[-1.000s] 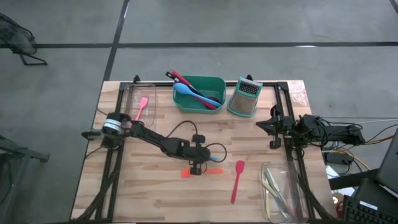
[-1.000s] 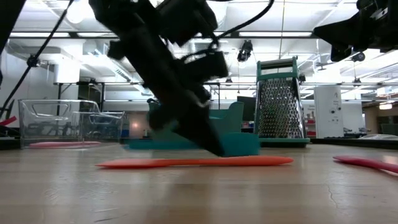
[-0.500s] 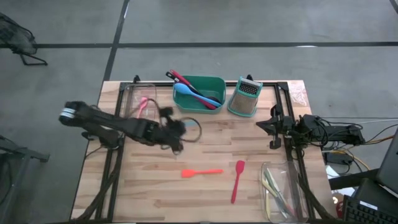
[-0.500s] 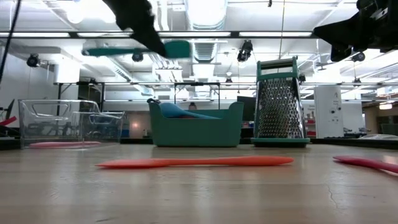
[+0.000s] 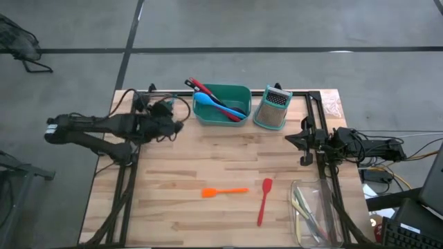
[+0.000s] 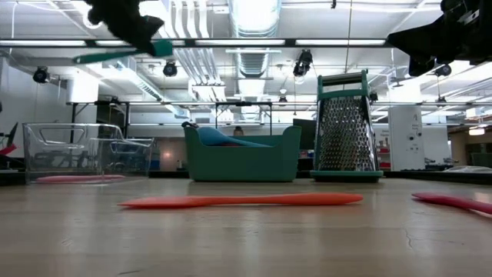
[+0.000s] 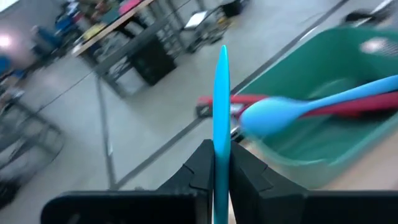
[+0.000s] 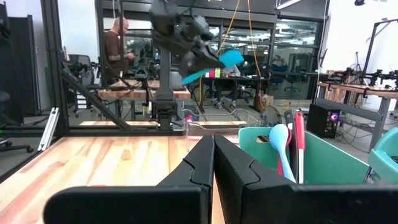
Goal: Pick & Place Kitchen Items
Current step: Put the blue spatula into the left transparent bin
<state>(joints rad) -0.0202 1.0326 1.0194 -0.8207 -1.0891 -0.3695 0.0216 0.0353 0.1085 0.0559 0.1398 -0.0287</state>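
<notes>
My left gripper (image 5: 174,119) hangs high over the table's far left, beside the teal tub (image 5: 221,104), shut on a slim blue spatula (image 6: 123,52). The tub holds a blue spoon (image 7: 292,109) and a red utensil (image 5: 201,88). An orange spatula (image 5: 223,191) and a red spatula (image 5: 264,200) lie flat on the table's near middle. A pink utensil (image 6: 77,178) lies in the clear bin (image 6: 84,150) at the left. My right gripper (image 8: 213,162) waits shut at the table's right edge, touching nothing. My left gripper pinches the blue spatula's handle (image 7: 219,134) between its two fingers, which press on its flat faces. The spatula shows edge-on in the wrist view. It hangs lifted clear, about level, high above the table, its wider end (image 8: 230,59) sticking out past the fingers.
A steel box grater (image 5: 272,108) stands right of the tub. A second clear bin (image 5: 315,214) with pale utensils sits at the near right corner. A person (image 8: 115,46) stands in the room beyond the table.
My left gripper has risen from the table's middle, beside the orange spatula, and swung toward the far left edge, turning from pointing down to nearly level. The blue spatula went up with it, clear of the table. The orange spatula stayed where it was.
</notes>
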